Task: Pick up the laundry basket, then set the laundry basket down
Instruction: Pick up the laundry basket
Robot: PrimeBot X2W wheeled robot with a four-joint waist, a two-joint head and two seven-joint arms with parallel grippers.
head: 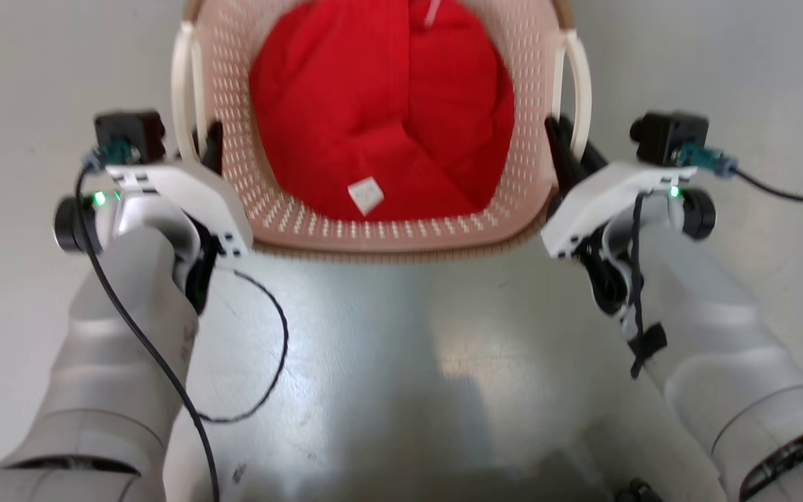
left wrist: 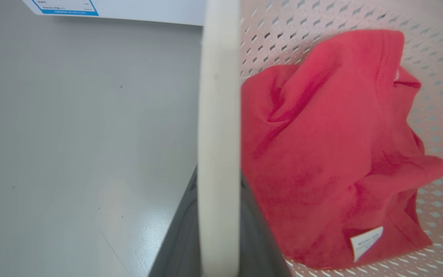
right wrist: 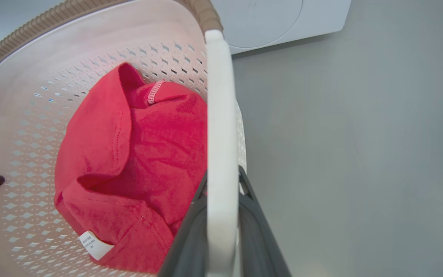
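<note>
1. Okay, nearest me, my left gripper (head: pixel 206 146) has its fingers clamped on the left white handle (head: pixel 180 84) of the laundry basket (head: pixel 401 233).
2. My right gripper (head: pixel 572 157) grips the right handle (head: pixel 580 77) the same way.
3. Between them the basket sits over the grey floor (head: pixel 387 348); touching or lifted, I cannot tell.
4. Inside lies a crumpled red garment (head: pixel 380 104) with a white label (head: pixel 365 195).
5. Farthest off stands a white washing machine (right wrist: pixel 283 19).
</note>
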